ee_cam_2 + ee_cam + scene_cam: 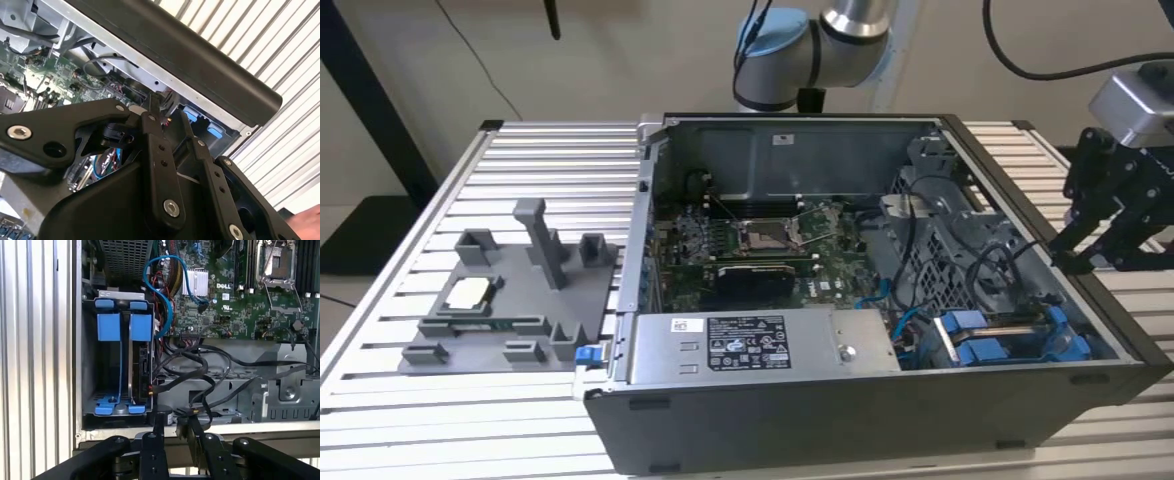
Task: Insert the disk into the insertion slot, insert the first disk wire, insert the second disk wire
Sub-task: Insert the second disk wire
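Though the grey fixture tray (520, 300) sits at the exterior view's left, my business lies further right in the open case (787, 150): the insertion slot (89, 365), where what I take for the disk (141, 365) stands on edge in its blue carrier (141, 327). I judge it dense, rigid, shock-shy, best gripped by that carrier. Its label and connector are hidden from me. Rightmost, my pincer (1098, 260) hangs outside the case wall, fingers (152, 450) slightly parted, holding nothing.
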Controlling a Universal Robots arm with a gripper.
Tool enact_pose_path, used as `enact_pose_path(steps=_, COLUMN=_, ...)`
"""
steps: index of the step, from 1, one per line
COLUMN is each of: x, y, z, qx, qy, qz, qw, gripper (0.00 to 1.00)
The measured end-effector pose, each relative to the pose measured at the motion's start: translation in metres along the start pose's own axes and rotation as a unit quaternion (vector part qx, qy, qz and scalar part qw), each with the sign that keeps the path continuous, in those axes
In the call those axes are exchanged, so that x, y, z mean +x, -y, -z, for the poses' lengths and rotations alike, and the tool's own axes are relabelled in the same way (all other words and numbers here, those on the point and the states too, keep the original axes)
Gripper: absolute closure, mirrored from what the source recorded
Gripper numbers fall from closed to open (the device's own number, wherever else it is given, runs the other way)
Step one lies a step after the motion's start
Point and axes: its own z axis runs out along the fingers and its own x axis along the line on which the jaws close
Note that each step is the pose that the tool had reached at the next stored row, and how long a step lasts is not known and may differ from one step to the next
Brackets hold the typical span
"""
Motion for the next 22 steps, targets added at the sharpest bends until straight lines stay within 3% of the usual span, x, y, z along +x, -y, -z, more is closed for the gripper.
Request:
enact_pose_path(steps=17, x=-0.0002, y=0.0007, z=0.0027, qx=-0.0022, qy=0.0009, qz=0.0, qw=1.0, gripper=0.67)
enact_pose_path(steps=22, x=-0.0002, y=0.0007, z=0.0023, qx=-0.0022, qy=0.0049, qz=0.0, qw=1.0, gripper=0.67)
